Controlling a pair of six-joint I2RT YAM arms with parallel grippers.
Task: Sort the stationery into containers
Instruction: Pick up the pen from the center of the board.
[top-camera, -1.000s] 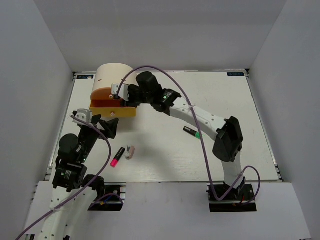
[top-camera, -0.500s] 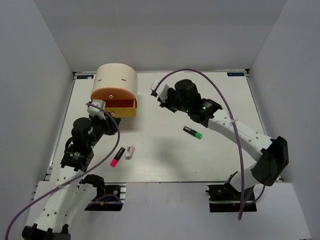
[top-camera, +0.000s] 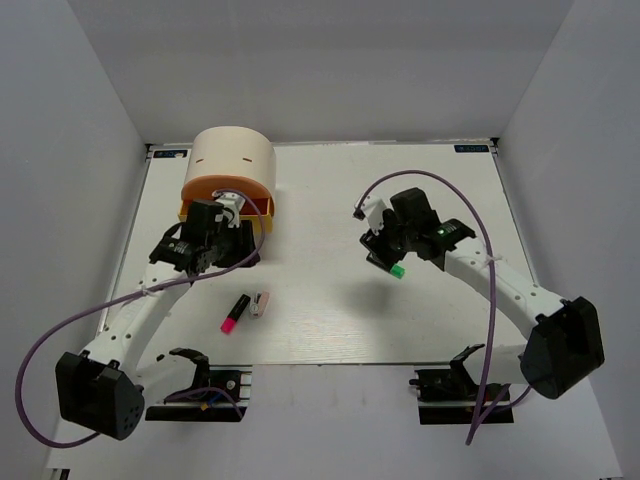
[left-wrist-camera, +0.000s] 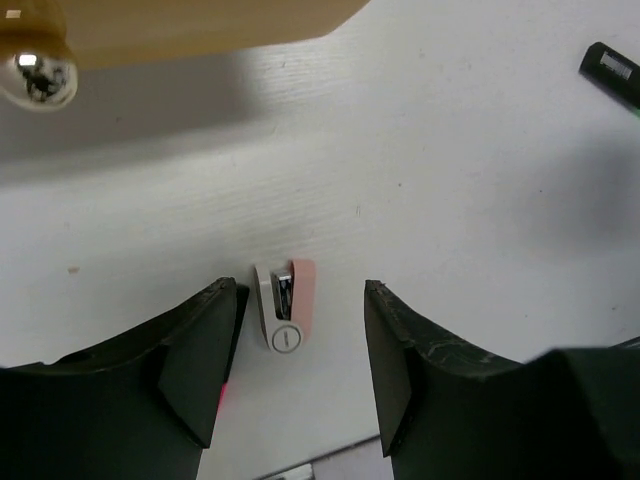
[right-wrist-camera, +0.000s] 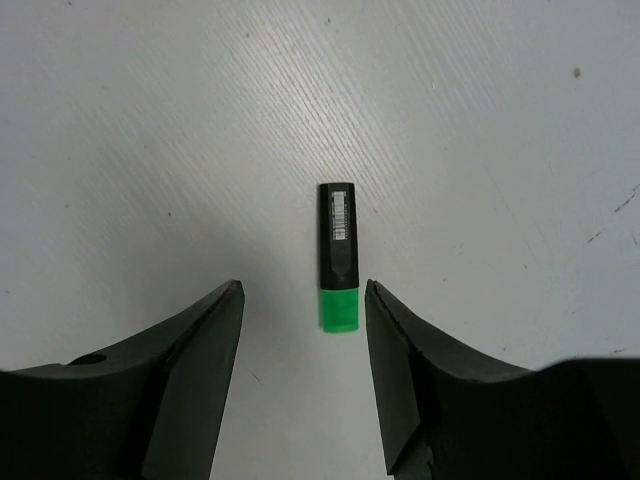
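The cream cylindrical box (top-camera: 235, 153) stands at the far left with its orange drawer (top-camera: 222, 188) shut and yellow drawer (top-camera: 263, 226) pulled out. My left gripper (top-camera: 238, 246) is open and empty, above the table just in front of the drawers. In the left wrist view the white-pink piece (left-wrist-camera: 283, 315) lies on the table, seen between my open fingers (left-wrist-camera: 205, 345). It lies beside the pink-capped highlighter (top-camera: 235, 313) in the top view. My right gripper (top-camera: 384, 250) is open and empty above the green-capped highlighter (right-wrist-camera: 338, 268), whose cap end is level with the fingertips.
The drawer knob (left-wrist-camera: 36, 72) and yellow drawer front (left-wrist-camera: 200, 25) are close at the top of the left wrist view. The green highlighter's end (left-wrist-camera: 610, 70) shows at its right edge. White walls enclose the table (top-camera: 330, 330) on three sides.
My right arm has pulled back from the drawers and swung right, down over the green highlighter. My left arm has come down near the drawers, above the white-pink piece.
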